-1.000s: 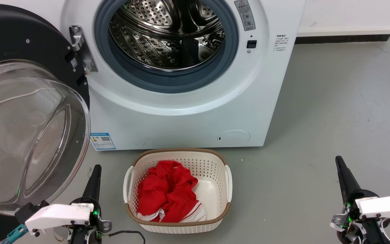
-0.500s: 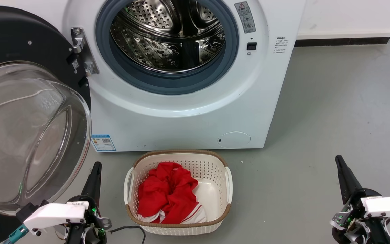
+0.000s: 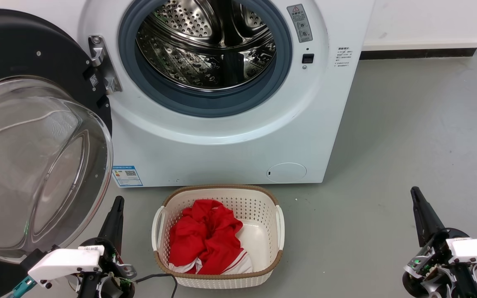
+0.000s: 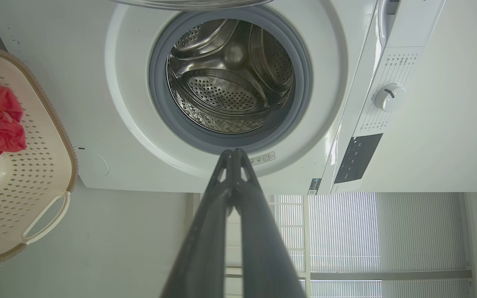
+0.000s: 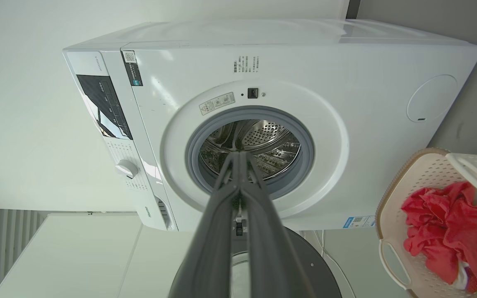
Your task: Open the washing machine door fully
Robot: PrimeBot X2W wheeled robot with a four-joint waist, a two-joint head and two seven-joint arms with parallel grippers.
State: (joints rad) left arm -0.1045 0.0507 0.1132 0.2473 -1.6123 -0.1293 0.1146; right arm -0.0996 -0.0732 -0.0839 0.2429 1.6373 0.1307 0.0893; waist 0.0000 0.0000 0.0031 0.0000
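The white washing machine (image 3: 222,140) stands ahead with its steel drum (image 3: 209,45) exposed. The washing machine door (image 3: 23,49), a black disc with a clear glass bowl (image 3: 35,165), is swung wide out to the left on its hinge (image 3: 99,62). My left gripper (image 3: 118,201) is shut and empty, held above the floor just right of the glass bowl and apart from it. My right gripper (image 3: 415,191) is shut and empty at the lower right, well clear of the machine. The wrist views show each gripper's fingers closed together, left gripper (image 4: 233,152) and right gripper (image 5: 240,155), both pointing toward the drum opening.
A cream laundry basket (image 3: 218,188) holding red clothing (image 3: 205,240) sits on the grey floor in front of the machine, between my two arms. A black cable (image 3: 160,279) lies by the left arm. A white wall base (image 3: 420,41) runs at the back right.
The whole head view has shifted slightly downward, so the camera moved. The door holds the same wide angle. Both grippers stay shut and sit slightly higher in the view.
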